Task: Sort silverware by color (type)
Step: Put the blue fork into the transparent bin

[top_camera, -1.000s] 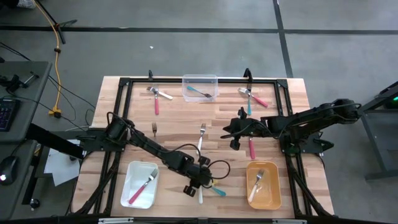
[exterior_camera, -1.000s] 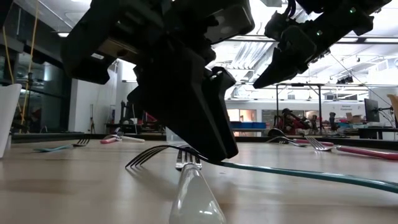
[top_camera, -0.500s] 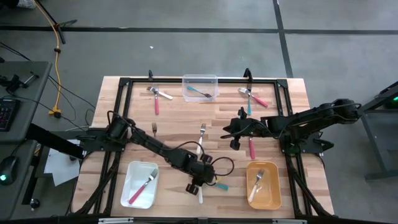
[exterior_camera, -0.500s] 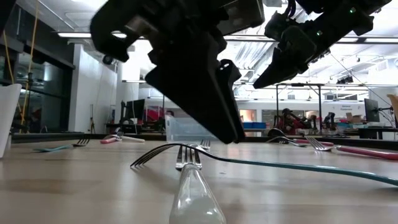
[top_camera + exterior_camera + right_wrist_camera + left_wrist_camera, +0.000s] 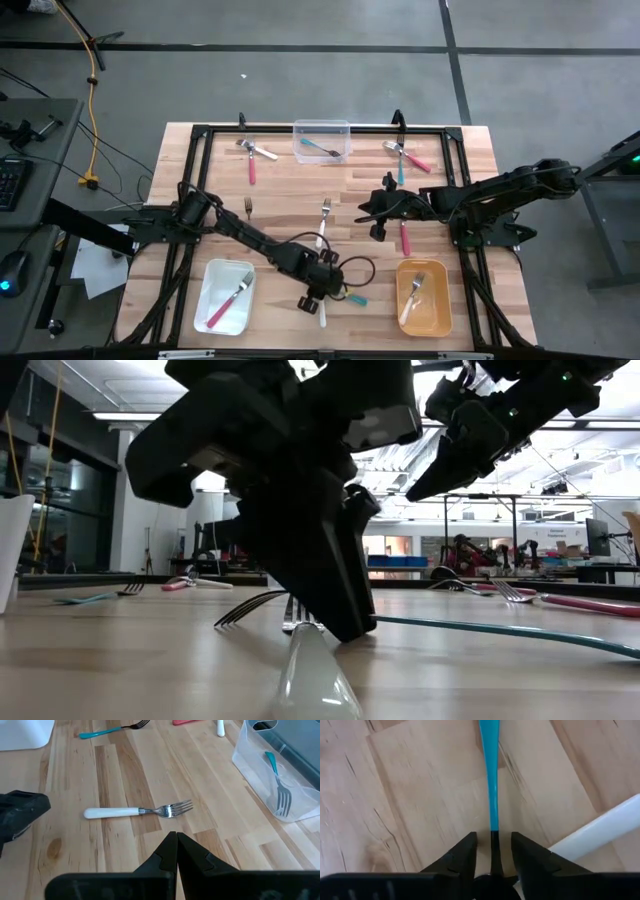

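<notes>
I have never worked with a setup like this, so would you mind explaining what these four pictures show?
Two dark robot arms work at a slatted wooden table, sorting small plastic-handled forks by colour. One picture looks straight down, one looks level across the tabletop, and two come from cameras on the arms' wrists. The left gripper is low at the near edge, its fingers either side of a teal-handled fork lying on the wood; whether it is gripped yet is unclear. A white-handled fork lies beside it. The right gripper hangs shut over the table's middle. A white tray, an orange tray and a clear tub each hold one fork; more forks lie loose.
</notes>
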You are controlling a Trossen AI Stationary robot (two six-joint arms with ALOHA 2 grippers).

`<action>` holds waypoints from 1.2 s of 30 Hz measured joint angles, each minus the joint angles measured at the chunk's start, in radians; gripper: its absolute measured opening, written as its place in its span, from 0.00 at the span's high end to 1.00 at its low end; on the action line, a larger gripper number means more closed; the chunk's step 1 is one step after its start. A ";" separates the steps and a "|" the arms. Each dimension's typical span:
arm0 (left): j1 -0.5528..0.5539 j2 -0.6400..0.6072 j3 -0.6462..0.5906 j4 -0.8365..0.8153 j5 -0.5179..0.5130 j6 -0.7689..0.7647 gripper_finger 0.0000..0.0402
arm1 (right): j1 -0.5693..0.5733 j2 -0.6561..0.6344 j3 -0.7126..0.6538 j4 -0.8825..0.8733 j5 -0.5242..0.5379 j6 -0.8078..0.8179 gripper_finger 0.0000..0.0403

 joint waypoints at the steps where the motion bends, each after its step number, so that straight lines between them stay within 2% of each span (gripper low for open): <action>1: 0.000 0.000 0.000 0.002 -0.004 0.006 0.76 | 0.000 0.000 0.000 0.000 0.000 0.000 1.00; 7: 0.006 0.001 0.027 -0.044 -0.018 0.034 0.97 | 0.000 0.000 0.000 0.000 0.000 0.000 1.00; 12: 0.014 -0.019 0.079 -0.137 -0.077 0.018 0.98 | 0.000 0.000 0.000 -0.003 0.000 0.001 1.00; 18: 0.055 -0.127 0.063 -0.232 -0.136 -0.092 0.98 | 0.000 0.000 0.000 -0.020 0.005 -0.028 1.00; 23: 0.101 -0.260 -0.061 -0.238 -0.167 -0.210 0.98 | 0.000 -0.029 0.000 -0.061 0.031 -0.075 1.00; 29: 0.191 -0.479 -0.284 -0.200 -0.263 -0.395 0.98 | -0.002 -0.087 -0.003 -0.104 0.077 -0.082 1.00; 33: 0.268 -0.620 -0.416 -0.130 -0.286 -0.481 0.98 | -0.002 -0.101 -0.054 -0.005 0.052 -0.047 1.00; 36: 0.307 -0.693 -0.510 0.008 -0.265 -0.515 0.98 | -0.002 -0.076 -0.122 0.184 -0.002 0.038 1.00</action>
